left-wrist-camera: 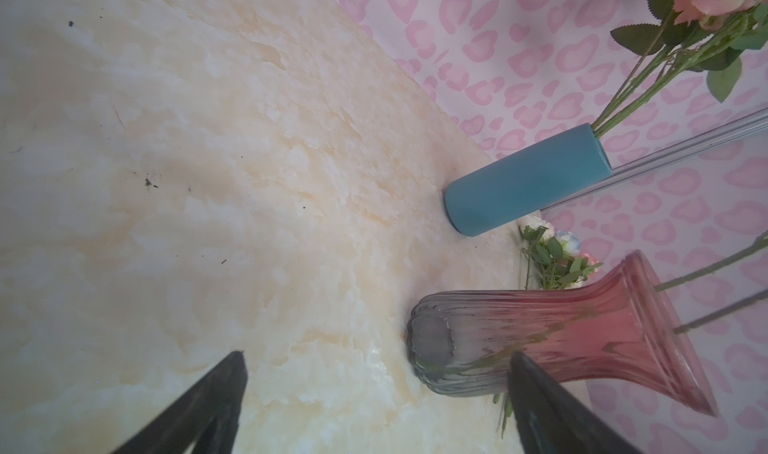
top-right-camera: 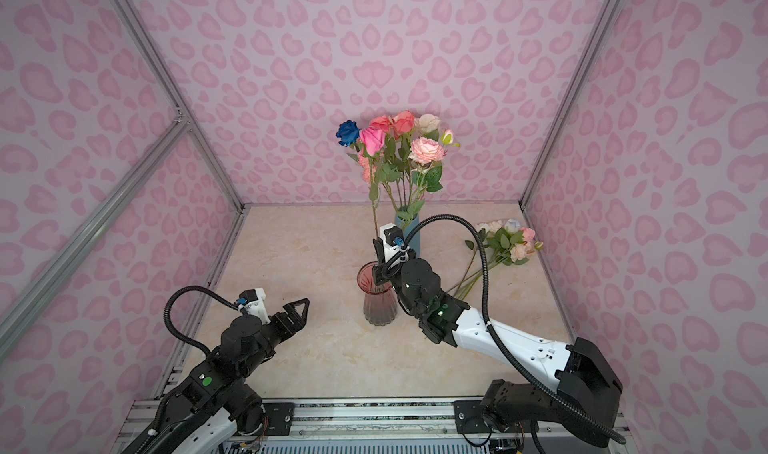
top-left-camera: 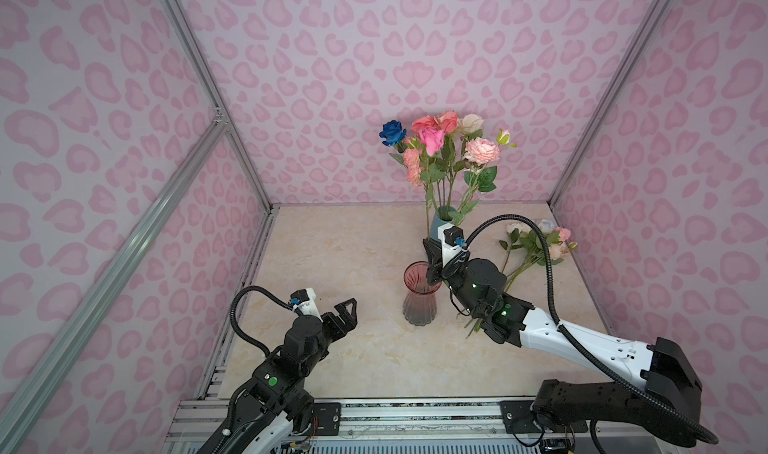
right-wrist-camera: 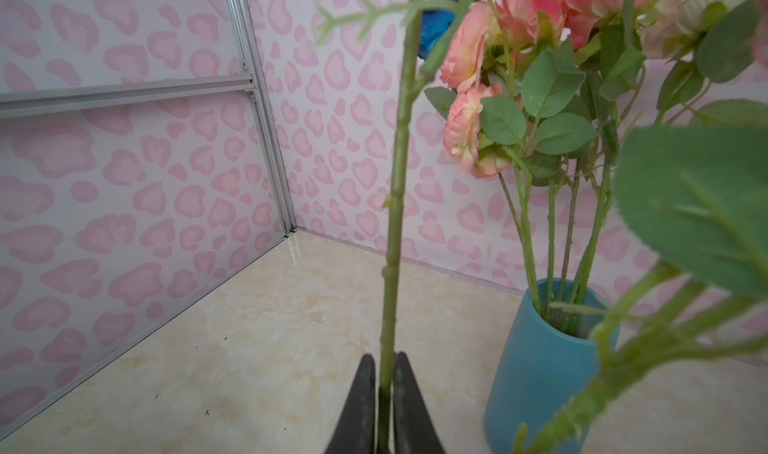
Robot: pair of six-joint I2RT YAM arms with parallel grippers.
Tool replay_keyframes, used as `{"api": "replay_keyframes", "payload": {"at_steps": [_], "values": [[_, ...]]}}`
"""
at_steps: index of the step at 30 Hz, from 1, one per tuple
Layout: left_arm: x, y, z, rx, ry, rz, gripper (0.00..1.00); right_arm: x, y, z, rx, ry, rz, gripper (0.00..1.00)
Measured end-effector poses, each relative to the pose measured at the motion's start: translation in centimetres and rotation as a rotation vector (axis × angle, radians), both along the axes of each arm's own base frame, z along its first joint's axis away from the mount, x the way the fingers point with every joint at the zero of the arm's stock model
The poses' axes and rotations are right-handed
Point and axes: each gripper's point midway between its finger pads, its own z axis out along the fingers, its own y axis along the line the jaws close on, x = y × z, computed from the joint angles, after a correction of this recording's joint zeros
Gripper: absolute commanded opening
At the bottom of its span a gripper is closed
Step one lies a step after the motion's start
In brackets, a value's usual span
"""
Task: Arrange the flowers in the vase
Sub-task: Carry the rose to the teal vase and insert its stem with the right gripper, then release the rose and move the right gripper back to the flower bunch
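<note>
My right gripper (top-left-camera: 429, 244) (top-right-camera: 377, 245) (right-wrist-camera: 384, 358) hovers over the mouth of the pink glass vase (top-left-camera: 419, 298) (top-right-camera: 379, 298). It is shut on the green stem (right-wrist-camera: 395, 206) of an upright flower, apparently the magenta rose (top-left-camera: 432, 140) (top-right-camera: 372, 139). The stem's lower end reaches down into the pink vase (left-wrist-camera: 582, 335). Several flowers (top-left-camera: 478, 150) stand in a blue vase (right-wrist-camera: 540, 369) (left-wrist-camera: 528, 182) just behind. More flowers (top-left-camera: 540, 242) (top-right-camera: 509, 242) lie on the table at the right. My left gripper (top-left-camera: 351, 317) (top-right-camera: 303, 314) (left-wrist-camera: 376, 356) is open and empty, left of the pink vase.
Pink-patterned walls with aluminium posts (top-left-camera: 232, 136) close in the marble-look table (top-left-camera: 332, 244) on three sides. The right arm's black cable (top-left-camera: 544, 256) arcs over the loose flowers. A metal rail (top-left-camera: 415, 414) runs along the front edge.
</note>
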Motion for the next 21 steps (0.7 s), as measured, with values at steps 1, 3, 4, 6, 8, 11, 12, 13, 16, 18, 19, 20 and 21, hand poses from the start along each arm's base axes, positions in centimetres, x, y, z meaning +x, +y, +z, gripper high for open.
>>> {"api": "replay_keyframes", "payload": {"at_steps": [1, 3, 4, 6, 8, 11, 12, 13, 16, 18, 19, 20, 21], "values": [[0.1, 0.0, -0.1, 0.003, 0.005, 0.000, 0.99, -0.1, -0.1, -0.3, -0.003, 0.005, 0.001, 0.21], [0.1, -0.1, -0.3, 0.007, 0.010, 0.000, 0.99, -0.3, -0.2, -0.7, 0.005, 0.018, 0.000, 0.22], [0.2, -0.1, -0.4, 0.008, 0.013, 0.000, 0.99, -0.4, -0.3, -0.8, 0.004, 0.019, 0.000, 0.22], [0.3, -0.2, -0.4, 0.012, 0.018, 0.000, 0.99, -0.5, -0.2, -0.7, 0.007, 0.020, 0.001, 0.23], [0.4, -0.2, -0.3, 0.014, 0.020, -0.001, 0.99, -0.8, -0.2, -0.5, 0.014, 0.019, 0.007, 0.23], [0.6, -0.3, 0.2, 0.017, 0.013, -0.003, 0.99, -1.3, -0.2, 0.5, 0.025, 0.010, 0.015, 0.28], [0.6, -0.4, 0.4, 0.015, 0.009, -0.003, 0.99, -1.4, -0.3, 0.9, 0.031, 0.005, 0.013, 0.30], [0.7, -0.5, 0.5, 0.015, 0.004, -0.005, 0.98, -1.7, -0.5, 1.4, 0.038, -0.001, 0.014, 0.31], [0.8, -0.5, 0.5, 0.023, 0.004, -0.008, 0.99, -2.2, -1.0, 2.3, 0.051, -0.010, 0.015, 0.34], [0.9, -0.6, 0.5, 0.025, 0.007, -0.008, 0.99, -2.6, -1.3, 2.6, 0.053, -0.011, 0.016, 0.35], [0.9, -0.6, 0.5, 0.027, 0.009, -0.009, 0.99, -2.9, -1.5, 2.8, 0.054, -0.011, 0.016, 0.35], [1.0, -0.6, 0.5, 0.036, 0.008, -0.013, 0.99, -3.2, -1.7, 3.2, 0.057, -0.013, 0.015, 0.34], [1.1, -0.7, 0.6, 0.040, 0.007, -0.015, 0.99, -3.5, -1.9, 3.5, 0.062, -0.016, 0.015, 0.34]]}}
